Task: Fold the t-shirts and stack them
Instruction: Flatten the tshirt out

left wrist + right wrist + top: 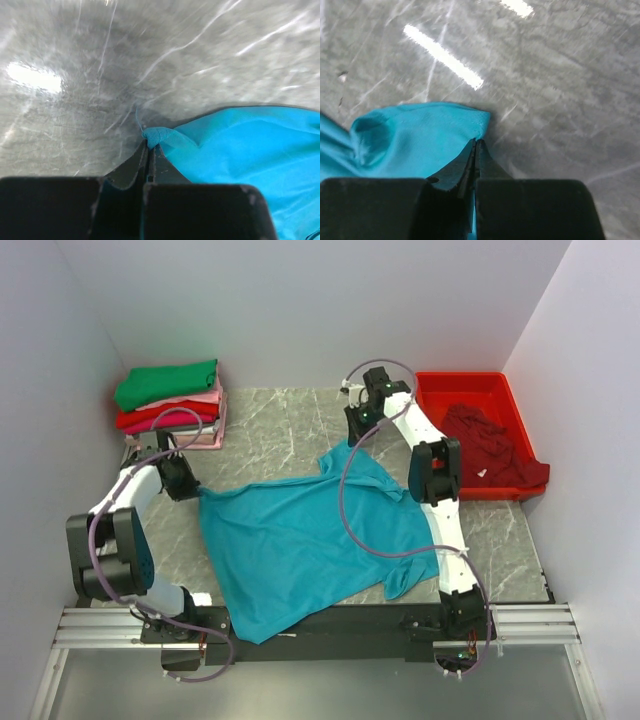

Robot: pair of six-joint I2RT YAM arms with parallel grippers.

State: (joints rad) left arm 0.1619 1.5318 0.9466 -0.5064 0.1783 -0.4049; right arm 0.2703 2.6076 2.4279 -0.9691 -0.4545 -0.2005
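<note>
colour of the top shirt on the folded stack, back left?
Green. The top shirt shows best in the top external view.

Boxed in on three sides by plain pale walls [300, 310], floored with a grey marble-veined tabletop [280, 430], streaked bright white with glare [445, 57] off its surface, and fenced along the near edge by a silver metal rail [535, 623].

I log teal t-shirt [300, 540]: soft matt cloth, creased. My wrist views show tabletop [280, 430]: grey marble-look, smooth, glossy, light streaks reflecting. Then red tray [465, 390]: rigid plastic, slight sheen. In it maroon t-shirt [495, 445]: matt cloth, crumpled. Both left gripper [148, 146] and right gripper [474, 144]: matt black plastic. Last, near rail [530, 622]: bare metal, dull shine.
</note>
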